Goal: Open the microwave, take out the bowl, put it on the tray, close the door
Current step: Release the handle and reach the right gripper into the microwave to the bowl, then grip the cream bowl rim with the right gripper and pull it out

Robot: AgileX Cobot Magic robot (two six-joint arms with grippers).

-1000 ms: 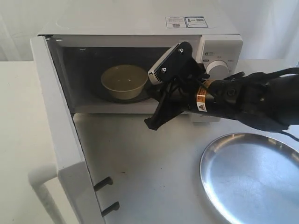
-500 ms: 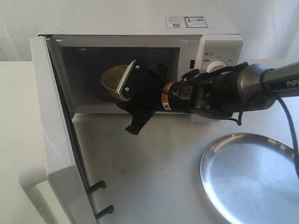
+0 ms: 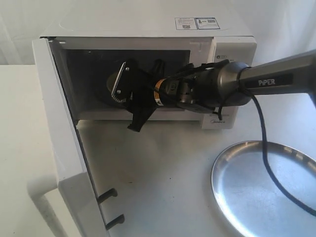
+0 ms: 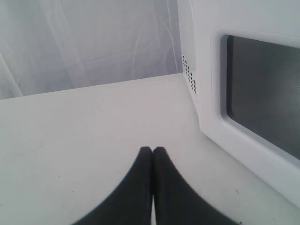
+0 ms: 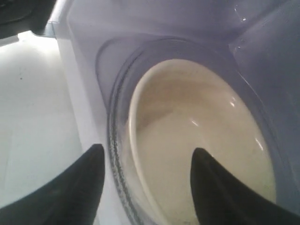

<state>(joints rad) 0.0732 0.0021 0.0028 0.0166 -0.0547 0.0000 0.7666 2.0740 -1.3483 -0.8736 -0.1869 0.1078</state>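
Note:
The white microwave [image 3: 148, 24] stands with its door [image 3: 59, 133] swung wide open to the left. My right gripper [image 3: 129, 101] reaches into the cavity and hides most of the bowl in the exterior view. In the right wrist view the cream bowl [image 5: 201, 140] sits on the glass turntable [image 5: 114, 140]. The right gripper [image 5: 147, 150] is open just above the bowl's near rim, one finger outside the rim and one over the inside. The left gripper [image 4: 152, 151] is shut and empty, low over the white table beside the door's outer face [image 4: 262, 93]. The silver tray [image 3: 266, 187] lies at the front right.
Two dark latch hooks [image 3: 108, 195] stick out of the open door's edge near the front. A black cable [image 3: 269, 163] from the right arm hangs over the tray. White table surface [image 3: 163, 173] lies between the door and the tray. A pale curtain hangs behind.
The right gripper has moved left and deeper into the microwave cavity, down to the bowl, now covering it in the exterior view. The door has shifted slightly.

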